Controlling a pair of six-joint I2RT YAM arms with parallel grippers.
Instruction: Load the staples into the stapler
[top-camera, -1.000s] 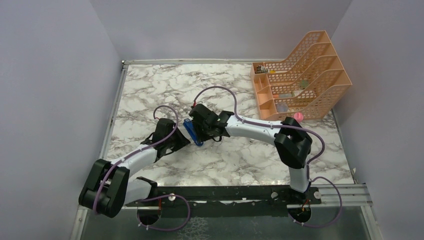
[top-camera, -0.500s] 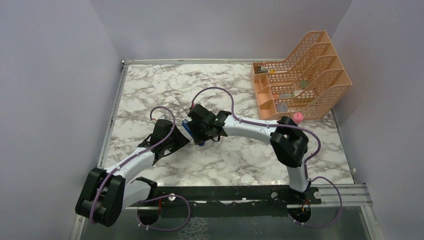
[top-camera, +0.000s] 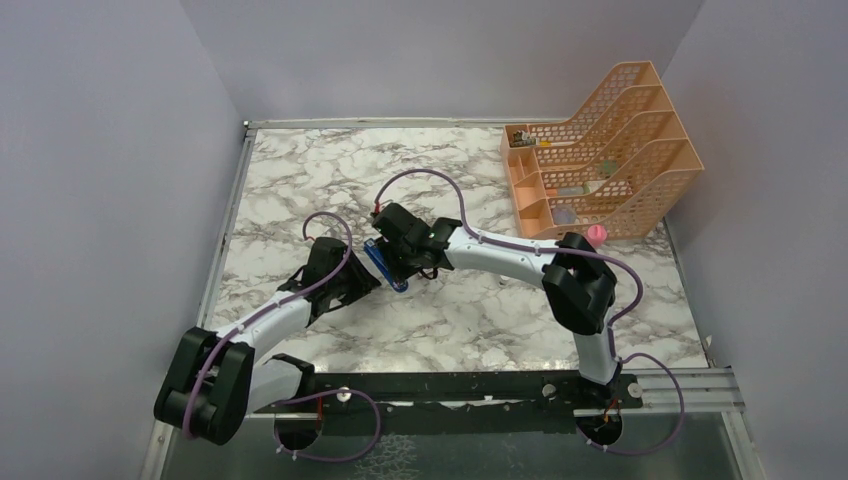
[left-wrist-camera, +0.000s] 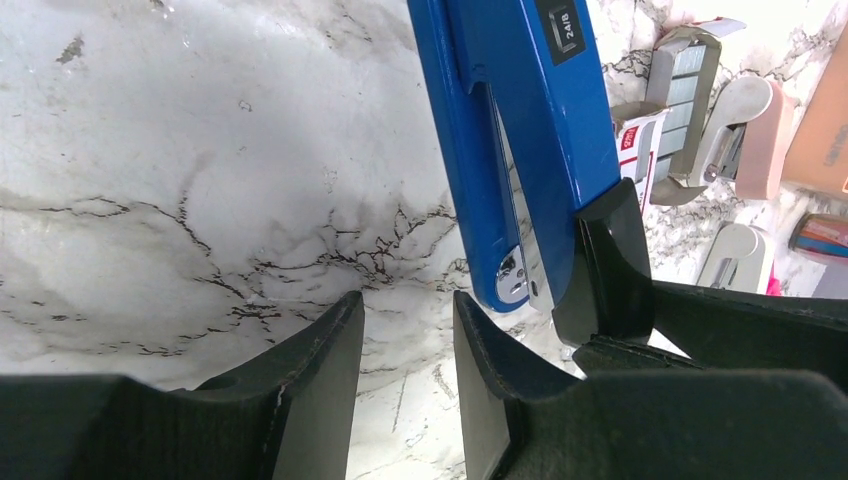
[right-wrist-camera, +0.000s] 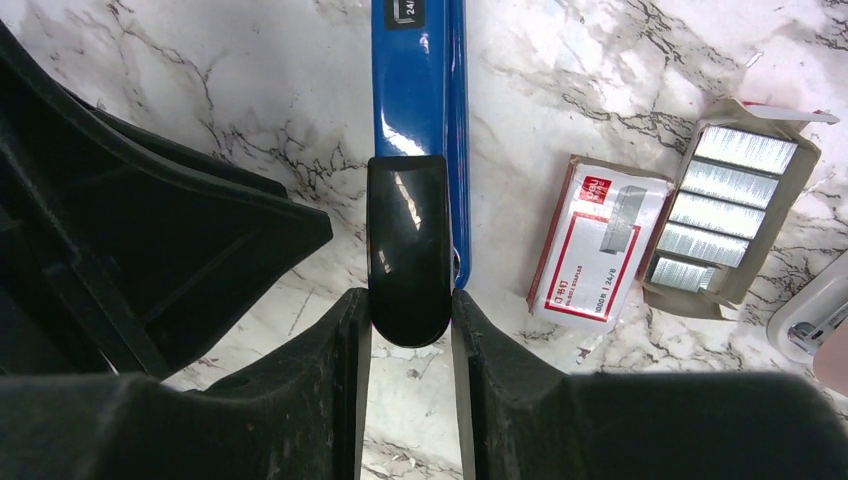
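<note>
Stapler (right-wrist-camera: 420, 90) pinched at its black end by right tool (right-wrist-camera: 405, 305); left tool (left-wrist-camera: 405, 315) slightly spread, empty; staples (right-wrist-camera: 592, 240) at 3 o'clock.

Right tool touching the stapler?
Touching. Right wrist view: the right tool is clamped on the black end of the stapler, with no gap on either side.

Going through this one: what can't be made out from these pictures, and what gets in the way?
- Both wrist views: only the blue outside of the stapler shows, and its far end is cut off by the top edge. Whether it is loaded cannot be told.
- Top view: the staples box and tray do not appear, probably under the right arm.
- Top view: the right claw covers its grip on the stapler.
- Top view: the contents of the orange rack are too small to make out.
</note>
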